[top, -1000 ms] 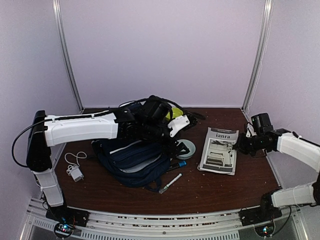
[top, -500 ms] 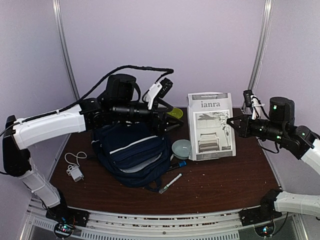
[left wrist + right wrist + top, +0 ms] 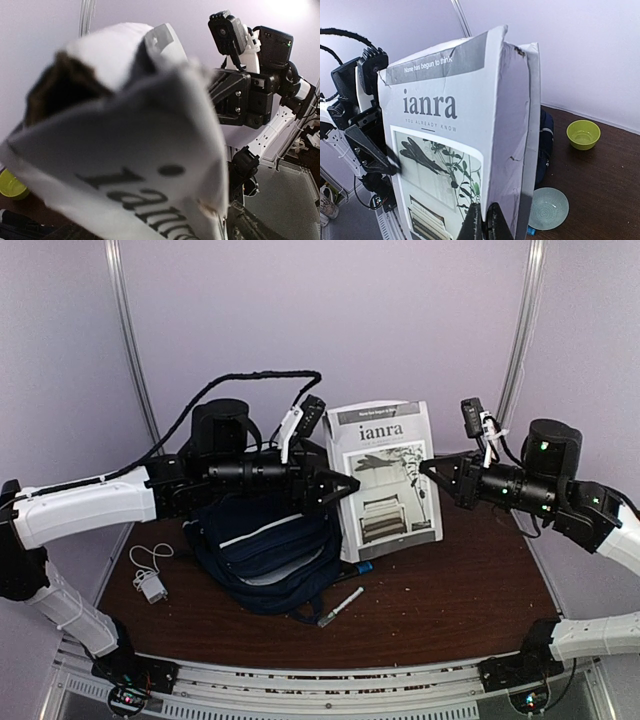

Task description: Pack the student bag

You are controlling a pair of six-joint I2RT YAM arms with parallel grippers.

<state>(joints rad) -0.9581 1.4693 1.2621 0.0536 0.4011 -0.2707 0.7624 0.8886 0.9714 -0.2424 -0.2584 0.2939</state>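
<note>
The student bag (image 3: 265, 550), navy with white stripe trim, lies on the brown table at left of centre; its edge shows behind the magazine in the right wrist view (image 3: 546, 135). A white "ianra" magazine (image 3: 385, 480) hangs upright in the air above the table. My right gripper (image 3: 430, 468) is shut on its right edge, fingertips pinching the pages (image 3: 485, 222). My left gripper (image 3: 345, 485) is open at the magazine's left edge, one finger overlapping the cover (image 3: 390, 159). The blurred cover (image 3: 125, 165) fills much of the left wrist view, with my left fingers showing at the bottom.
A grey marker (image 3: 341, 606) and a blue pen (image 3: 358, 567) lie beside the bag. A white charger with cable (image 3: 151, 585) sits at the left. A green bowl (image 3: 583, 134) and a grey-green dish (image 3: 548, 208) rest on the table behind the magazine.
My right gripper has lifted the magazine off the table and carried it left, upright. My left gripper has risen off the bag, opened, and now meets the magazine's left edge.
</note>
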